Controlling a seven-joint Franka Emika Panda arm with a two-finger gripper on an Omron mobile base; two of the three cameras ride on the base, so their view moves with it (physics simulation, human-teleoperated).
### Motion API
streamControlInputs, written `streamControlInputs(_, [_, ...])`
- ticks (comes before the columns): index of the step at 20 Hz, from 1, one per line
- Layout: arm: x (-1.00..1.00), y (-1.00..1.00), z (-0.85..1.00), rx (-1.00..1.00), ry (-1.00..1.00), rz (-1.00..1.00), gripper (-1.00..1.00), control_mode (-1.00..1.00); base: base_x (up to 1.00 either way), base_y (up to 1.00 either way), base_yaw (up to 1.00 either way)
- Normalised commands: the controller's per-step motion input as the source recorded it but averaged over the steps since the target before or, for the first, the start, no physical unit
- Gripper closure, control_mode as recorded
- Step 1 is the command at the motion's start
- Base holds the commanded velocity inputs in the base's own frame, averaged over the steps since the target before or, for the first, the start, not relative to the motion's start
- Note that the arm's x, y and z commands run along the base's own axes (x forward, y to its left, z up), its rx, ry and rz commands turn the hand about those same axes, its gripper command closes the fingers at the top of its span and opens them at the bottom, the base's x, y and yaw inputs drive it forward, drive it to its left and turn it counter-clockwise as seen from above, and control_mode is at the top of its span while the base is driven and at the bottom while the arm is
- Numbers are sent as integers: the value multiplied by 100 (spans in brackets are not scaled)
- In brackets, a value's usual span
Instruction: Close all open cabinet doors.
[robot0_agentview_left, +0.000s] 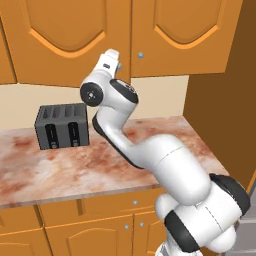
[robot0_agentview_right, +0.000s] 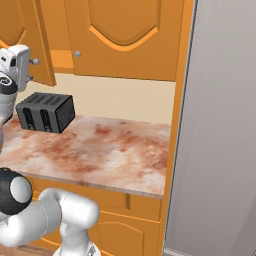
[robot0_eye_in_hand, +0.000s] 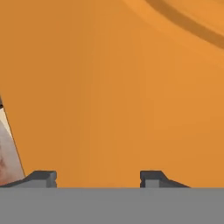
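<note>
The white arm (robot0_agentview_left: 165, 170) is being seen nearest to the left base camera, rising from the lower right corner and being bent up toward the wall cabinets. In the hand view the gripper (robot0_eye_in_hand: 98, 177) is being held very close to the orange wooden face of a cabinet door (robot0_eye_in_hand: 113, 87); the two dark fingertips (robot0_eye_in_hand: 41, 177) are being kept well apart, with nothing between them, and whether they are touching the wood cannot be told. A curved edge of the raised panel is being shown at the upper right of that view, and a narrow strip of the counter at its left edge. In the right base view the open door (robot0_agentview_right: 35, 35) is being seen swung out from the cabinet front, with its small silver knob (robot0_agentview_right: 35, 62) just beside the white hand. In the left base view the same door (robot0_agentview_left: 65, 35) is being partly covered at its lower right corner by the hand. The neighbouring door (robot0_agentview_left: 185, 32) is lying flat against the cabinet, its knob near the lower left corner. On the marbled reddish counter (robot0_agentview_left: 60, 165) a dark grey toaster (robot0_agentview_left: 62, 126) is standing below the open door, near the wall. Lower cabinet fronts (robot0_agentview_left: 85, 235) are being seen under the counter edge.
</note>
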Motion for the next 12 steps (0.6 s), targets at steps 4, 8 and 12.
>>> streamControlInputs(4, [77,-12,30,0,0,0,-100,-100,0,0,0])
streamControlInputs(8, [83,-1,33,0,2,0,-100,-100,0,0,0])
streamControlInputs(12, [81,0,24,0,4,0,-100,-100,0,0,0])
